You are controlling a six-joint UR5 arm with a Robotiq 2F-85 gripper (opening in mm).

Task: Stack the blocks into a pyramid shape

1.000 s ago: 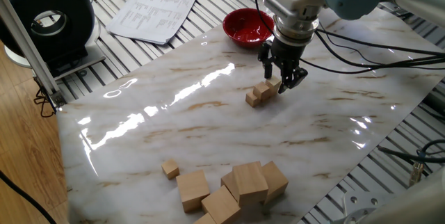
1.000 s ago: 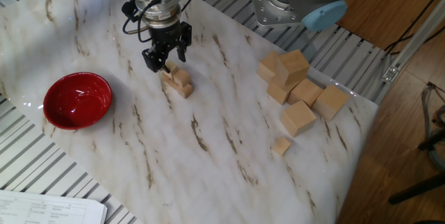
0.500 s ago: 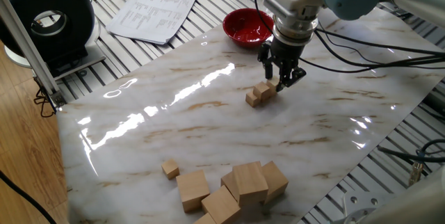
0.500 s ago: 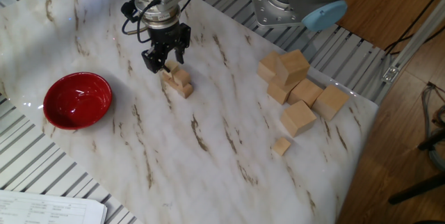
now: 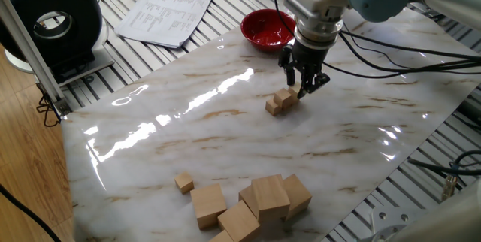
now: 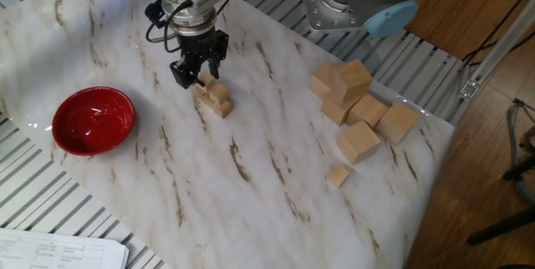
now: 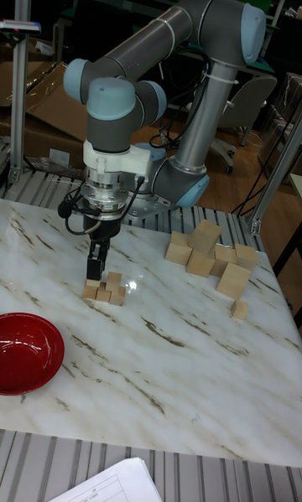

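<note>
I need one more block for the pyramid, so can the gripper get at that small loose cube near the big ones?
Probably yes: the small cube sits alone on open marble, apart from the large cubes, and the gripper carries nothing visible.

- The table (image 5: 225,133) has a glossy white marble-patterned top with brown veins, laid over a ribbed metal frame.
- A red bowl (image 5: 267,28) sits on it near one edge.
- A small cluster of blocks (image 5: 280,101) rests near the middle, three in a row touching, with two on top (image 7: 113,278).
- A single small block (image 5: 184,181) lies apart, close to a heap of larger wooden cubes (image 5: 252,201) at the opposite end.
- Printed paper sheets (image 5: 167,11) lie on the ribbed frame beyond the marble.
</note>
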